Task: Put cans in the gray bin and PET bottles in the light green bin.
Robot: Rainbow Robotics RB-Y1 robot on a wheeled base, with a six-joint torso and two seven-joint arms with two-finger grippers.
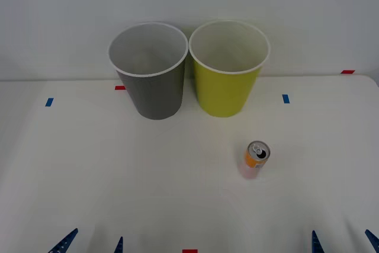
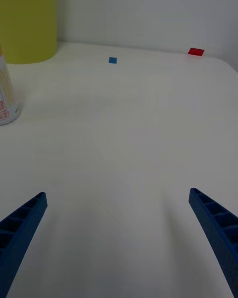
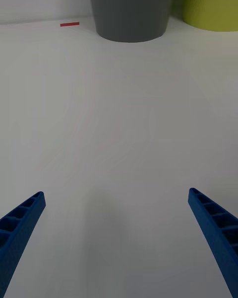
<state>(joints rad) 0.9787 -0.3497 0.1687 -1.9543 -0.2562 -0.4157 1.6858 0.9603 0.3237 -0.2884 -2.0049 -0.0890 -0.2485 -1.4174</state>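
The can (image 1: 257,157) stands upright lower right of centre in the front view, below the light green bin (image 1: 228,69); gray bin (image 1: 150,72) beside it. Left gripper (image 1: 92,242) and right gripper (image 1: 343,241) sit spread at the bottom edge. Right wrist view: blue fingers (image 2: 22,223) splayed, can at the left edge. Left wrist view: fingers (image 3: 213,228) apart, gray bin ahead.

Can (image 2: 7,92) and light green bin (image 2: 27,20) cropped by the right wrist view's edge; print on can illegible.

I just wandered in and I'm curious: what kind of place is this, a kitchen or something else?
Probably a robot test bench, not a kitchen: a bare white table marked with small tape squares, a gray bin and a light green bin against a plain wall, and one can for sorting.
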